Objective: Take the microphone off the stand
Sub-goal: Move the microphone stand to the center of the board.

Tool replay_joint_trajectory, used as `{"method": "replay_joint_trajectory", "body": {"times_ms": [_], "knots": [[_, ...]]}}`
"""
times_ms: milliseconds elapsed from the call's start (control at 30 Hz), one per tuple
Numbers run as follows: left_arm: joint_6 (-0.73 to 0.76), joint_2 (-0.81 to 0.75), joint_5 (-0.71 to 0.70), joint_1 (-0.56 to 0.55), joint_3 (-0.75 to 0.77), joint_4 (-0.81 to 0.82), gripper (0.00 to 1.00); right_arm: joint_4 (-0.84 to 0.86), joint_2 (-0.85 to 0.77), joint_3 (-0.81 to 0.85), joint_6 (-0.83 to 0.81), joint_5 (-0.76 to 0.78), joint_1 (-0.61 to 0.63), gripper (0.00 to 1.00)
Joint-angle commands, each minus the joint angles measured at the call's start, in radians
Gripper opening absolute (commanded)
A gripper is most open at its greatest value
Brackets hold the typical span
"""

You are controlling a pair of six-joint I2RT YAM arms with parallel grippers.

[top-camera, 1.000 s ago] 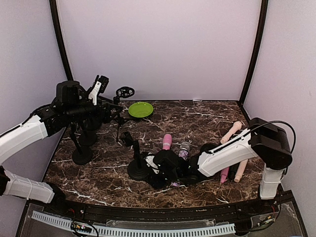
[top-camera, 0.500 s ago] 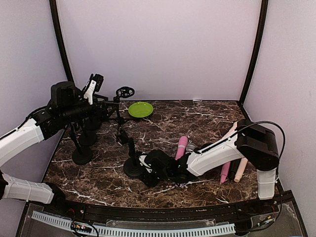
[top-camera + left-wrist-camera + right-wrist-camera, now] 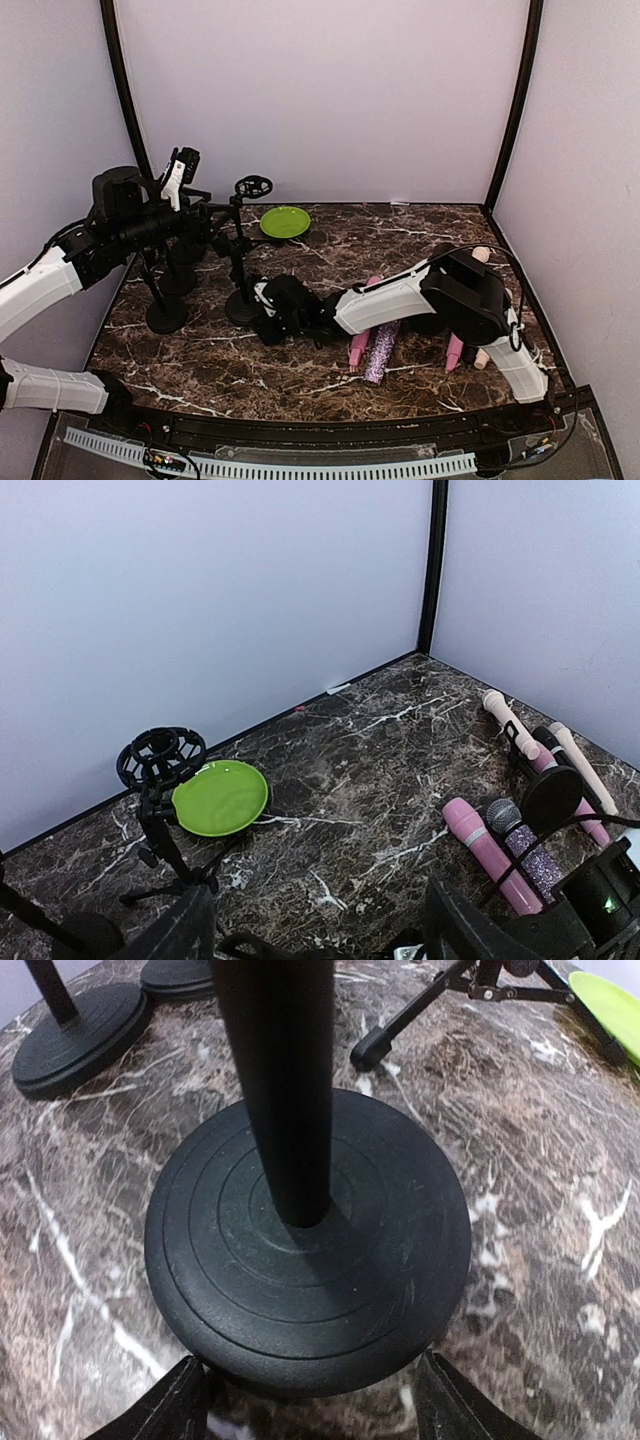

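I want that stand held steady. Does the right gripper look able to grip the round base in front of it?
Likely no: the right gripper is open, its fingers at the near edge of the stand base, nothing between them, and the base looks too wide to fit.
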Motion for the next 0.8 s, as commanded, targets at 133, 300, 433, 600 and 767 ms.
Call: {"method": "replay_joint_trajectory", "body": {"times_ms": [133, 300, 433, 600, 767], "knots": [[-0.006, -0.025, -0.018, 0.007, -0.021, 0.049, 0.74, -0.048, 0.133, 0.169, -0.042, -0.075, -0.024, 0.72], [-0.012, -0.015, -0.020, 0.007, -0.025, 0.051, 0.74, -0.001, 0.045, 0.107, -0.059, -0.135, -0.024, 0.74], [-0.018, -0.016, -0.026, 0.006, -0.035, 0.057, 0.73, 0.053, -0.088, -0.016, -0.057, -0.144, -0.021, 0.78], [-0.023, -0.017, -0.038, 0.006, -0.051, 0.068, 0.74, 0.122, -0.326, -0.221, -0.038, -0.119, -0.021, 0.85], [-0.025, -0.013, -0.040, 0.006, -0.055, 0.073, 0.73, 0.111, -0.591, -0.391, -0.007, 0.006, -0.034, 0.95]]}}
